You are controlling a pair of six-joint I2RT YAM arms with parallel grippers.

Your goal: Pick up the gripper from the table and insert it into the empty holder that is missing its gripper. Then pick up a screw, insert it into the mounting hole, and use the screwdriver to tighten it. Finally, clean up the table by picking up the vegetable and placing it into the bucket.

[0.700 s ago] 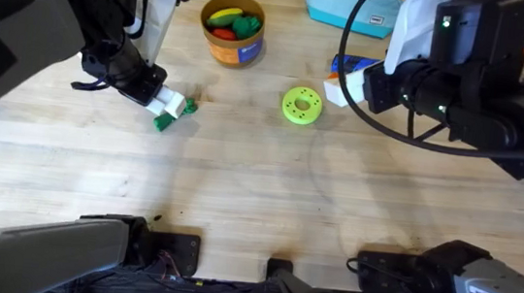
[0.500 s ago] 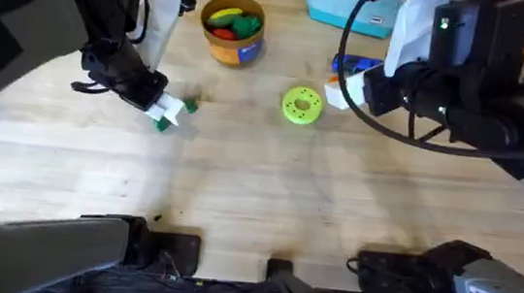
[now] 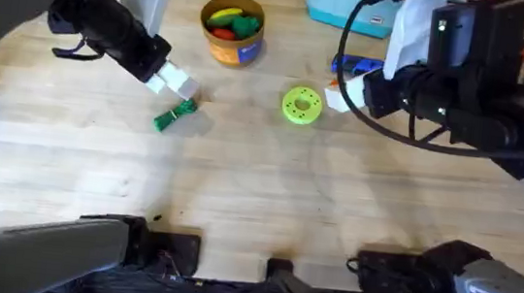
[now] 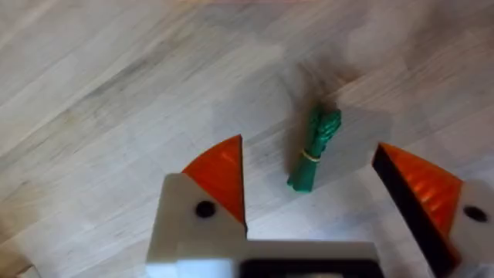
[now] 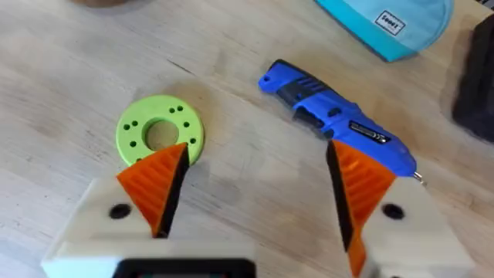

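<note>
The left gripper (image 4: 309, 193) has lifted off with fingers spread wide, leaving the vegetable (image 3: 176, 114) lying on the table (image 3: 238, 193), well short of the bucket (image 3: 232, 28), while the right gripper (image 5: 255, 185) hangs open between green disc (image 5: 160, 136) and blue screwdriver (image 5: 340, 123).

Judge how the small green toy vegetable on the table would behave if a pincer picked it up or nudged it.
The vegetable is thin and small, so probably very light. Its long, rounded shape lying flat on the table suggests it may roll or skid if nudged sideways. It looks like a banded bundle, so perhaps slightly bendy; the open left pincer should close gently.
</note>
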